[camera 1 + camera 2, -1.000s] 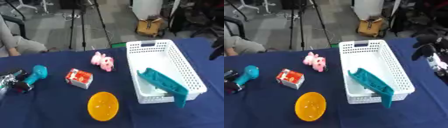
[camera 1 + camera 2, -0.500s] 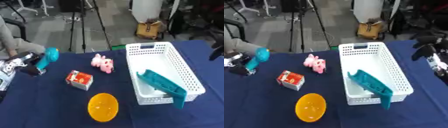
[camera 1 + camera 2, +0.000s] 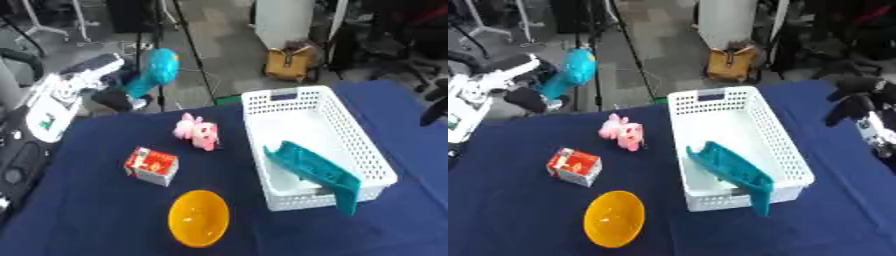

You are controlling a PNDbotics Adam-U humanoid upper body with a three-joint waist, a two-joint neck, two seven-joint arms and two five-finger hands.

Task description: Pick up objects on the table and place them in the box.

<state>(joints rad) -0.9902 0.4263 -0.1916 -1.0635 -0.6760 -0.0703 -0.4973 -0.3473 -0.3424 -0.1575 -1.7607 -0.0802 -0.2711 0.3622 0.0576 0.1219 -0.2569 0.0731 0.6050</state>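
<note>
So the whole thing sits on a table covered in dark blue cloth (image 3: 105, 215), and past its far edge you get a grey floor with tripod legs (image 3: 188, 45), a white cylinder-ish thing (image 3: 282, 20) and a tan bag (image 3: 287, 65) on the floor. Using the white basket (image 3: 350, 125) as the landmark: it's on the right half of the cloth, long side running away from the camera, with a teal tray-like piece (image 3: 315, 172) leaning in its near end and poking over the rim. Left of the basket's near corner is an orange bowl (image 3: 199, 217), further left a red and white carton (image 3: 151, 165), and just left of the basket's middle a pink plush toy (image 3: 198, 131). Up and far left of the basket, the left hand (image 3: 105, 92) has its fingers wrapped round a teal bottle-shaped object (image 3: 153, 72), held above the table's far edge. The right hand (image 3: 859, 102) hangs right of the basket, fingers half open on nothing.
</note>
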